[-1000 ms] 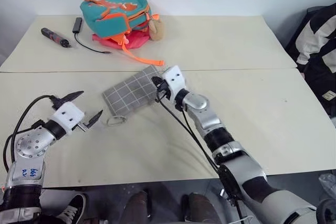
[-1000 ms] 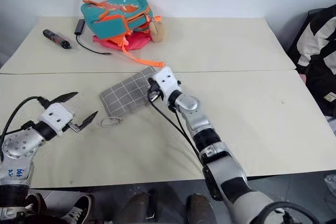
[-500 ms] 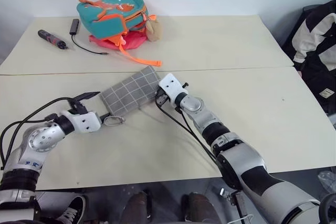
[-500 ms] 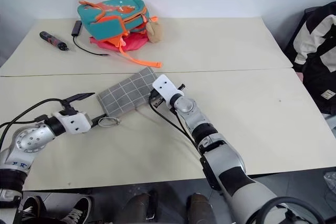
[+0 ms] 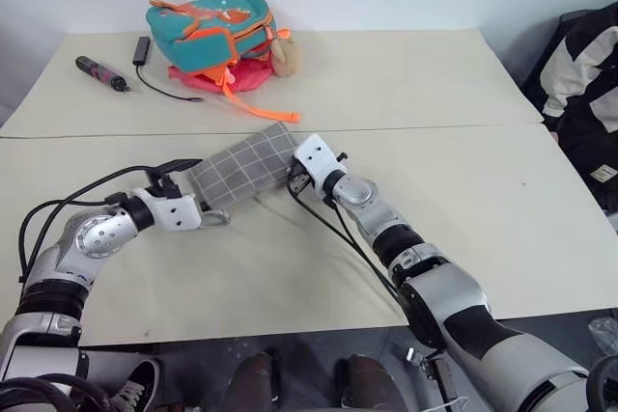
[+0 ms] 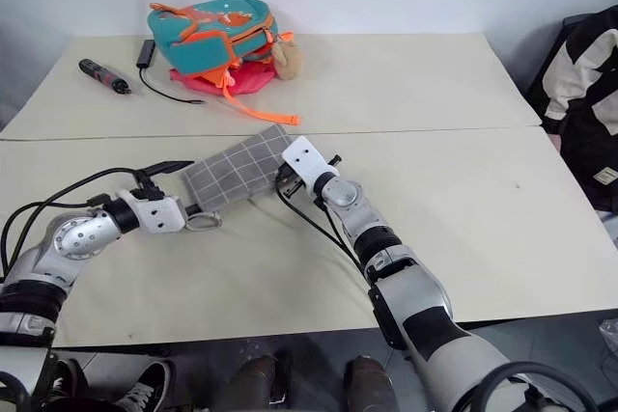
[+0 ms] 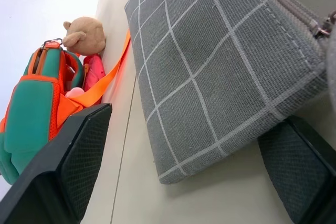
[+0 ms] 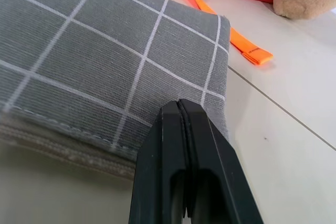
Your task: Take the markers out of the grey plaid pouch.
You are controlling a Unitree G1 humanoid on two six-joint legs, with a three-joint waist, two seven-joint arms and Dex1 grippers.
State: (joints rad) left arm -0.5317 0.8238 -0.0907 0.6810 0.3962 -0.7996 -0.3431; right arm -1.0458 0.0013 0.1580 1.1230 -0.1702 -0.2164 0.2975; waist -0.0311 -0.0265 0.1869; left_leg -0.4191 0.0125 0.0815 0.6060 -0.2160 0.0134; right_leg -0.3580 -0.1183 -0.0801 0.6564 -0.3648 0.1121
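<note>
Silver-grey jointed arms, white wrist blocks, black two-fingered left tool, loose black cables

pouch lies flat mid-table, right gripper pinched shut at its right end, left gripper spread wide around the left end by the zipper loop. backpack sits far back.

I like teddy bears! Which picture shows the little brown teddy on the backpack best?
The left wrist view: the teddy shows its ear and face beside the teal backpack. The head views show it as a small tan lump, and the right wrist view catches just its edge.
</note>
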